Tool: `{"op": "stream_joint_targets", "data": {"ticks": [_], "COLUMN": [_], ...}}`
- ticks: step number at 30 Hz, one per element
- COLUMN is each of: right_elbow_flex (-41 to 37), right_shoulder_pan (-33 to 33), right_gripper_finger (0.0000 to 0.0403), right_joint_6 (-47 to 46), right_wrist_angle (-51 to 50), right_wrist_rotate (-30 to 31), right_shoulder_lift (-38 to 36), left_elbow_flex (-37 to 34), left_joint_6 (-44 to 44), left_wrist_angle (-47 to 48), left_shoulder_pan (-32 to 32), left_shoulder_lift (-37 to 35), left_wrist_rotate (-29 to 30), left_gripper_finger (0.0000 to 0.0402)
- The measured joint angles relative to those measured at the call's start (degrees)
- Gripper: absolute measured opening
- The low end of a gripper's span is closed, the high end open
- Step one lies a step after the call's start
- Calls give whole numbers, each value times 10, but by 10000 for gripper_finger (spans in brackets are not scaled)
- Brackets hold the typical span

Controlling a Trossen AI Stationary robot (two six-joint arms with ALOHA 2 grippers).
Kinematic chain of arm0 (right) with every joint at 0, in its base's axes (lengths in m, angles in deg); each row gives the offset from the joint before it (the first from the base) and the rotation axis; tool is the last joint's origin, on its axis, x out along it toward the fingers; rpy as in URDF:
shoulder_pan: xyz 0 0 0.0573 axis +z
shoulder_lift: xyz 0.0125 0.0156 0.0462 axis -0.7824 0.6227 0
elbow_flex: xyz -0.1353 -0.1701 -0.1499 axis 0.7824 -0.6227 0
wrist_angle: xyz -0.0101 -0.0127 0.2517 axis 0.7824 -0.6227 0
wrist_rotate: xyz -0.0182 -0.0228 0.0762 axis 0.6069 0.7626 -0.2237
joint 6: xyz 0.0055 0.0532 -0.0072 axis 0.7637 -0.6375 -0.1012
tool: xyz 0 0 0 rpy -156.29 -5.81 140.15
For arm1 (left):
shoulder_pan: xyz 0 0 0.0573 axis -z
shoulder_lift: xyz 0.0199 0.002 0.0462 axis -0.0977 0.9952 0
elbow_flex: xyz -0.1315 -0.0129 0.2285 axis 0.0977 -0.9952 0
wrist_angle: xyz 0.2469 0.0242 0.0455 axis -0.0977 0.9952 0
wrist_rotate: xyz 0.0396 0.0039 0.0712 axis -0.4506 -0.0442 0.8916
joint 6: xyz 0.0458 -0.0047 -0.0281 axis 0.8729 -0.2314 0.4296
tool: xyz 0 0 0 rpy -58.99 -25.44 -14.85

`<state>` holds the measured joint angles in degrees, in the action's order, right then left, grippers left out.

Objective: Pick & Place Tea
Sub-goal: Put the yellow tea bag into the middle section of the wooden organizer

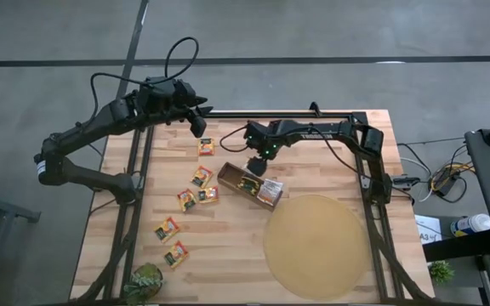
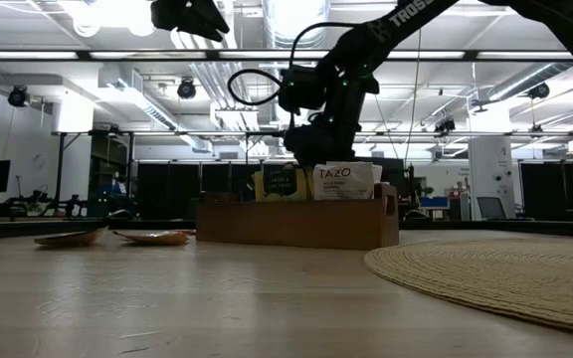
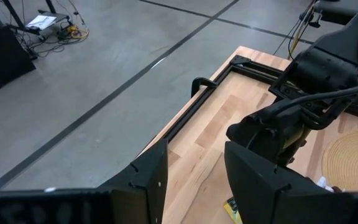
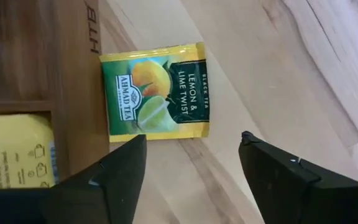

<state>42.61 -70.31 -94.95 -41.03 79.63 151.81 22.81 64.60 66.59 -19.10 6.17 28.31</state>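
A brown wooden box (image 1: 243, 181) stands mid-table with tea sachets upright in it, a green one (image 2: 279, 184) and a white one (image 2: 346, 182). My right gripper (image 4: 191, 177) hangs open just above the box's far side, pointing steeply down. Below it a green-yellow lemon-lime tea sachet (image 4: 154, 93) has one edge against the box's outer wall (image 4: 73, 81). Whether it lies flat or leans there does not show. Several more sachets (image 1: 201, 176) lie flat on the table left of the box. My left gripper (image 1: 199, 126) waits raised at the far left, open and empty.
A big round tan mat (image 1: 317, 245) covers the near right of the table. A small potted plant (image 1: 145, 285) sits at the near left corner. A yellow sachet (image 4: 11, 149) fills one box compartment. Bare wood lies between the box and the far edge.
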Motion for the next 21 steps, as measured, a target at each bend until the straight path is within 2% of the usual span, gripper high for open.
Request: {"op": "stream_joint_targets", "data": {"ticks": [11, 16, 21], "right_elbow_flex": [83, 84, 83], "right_shoulder_pan": [2, 2, 6], "right_gripper_finger": [256, 256, 256], "right_joint_6": [46, 62, 97], "right_wrist_angle": [-77, -86, -95], "right_wrist_rotate": [-1, -1, 0], "right_shoulder_lift": [0, 1, 36], "left_elbow_flex": [0, 0, 0], "left_joint_6": [-7, -12, -12], "left_wrist_angle": [0, 0, -1], "left_shoulder_pan": [0, 0, 0], "left_shoulder_lift": [0, 0, 0], "left_wrist_rotate": [0, 0, 0], "left_gripper_finger": [153, 153, 153]}}
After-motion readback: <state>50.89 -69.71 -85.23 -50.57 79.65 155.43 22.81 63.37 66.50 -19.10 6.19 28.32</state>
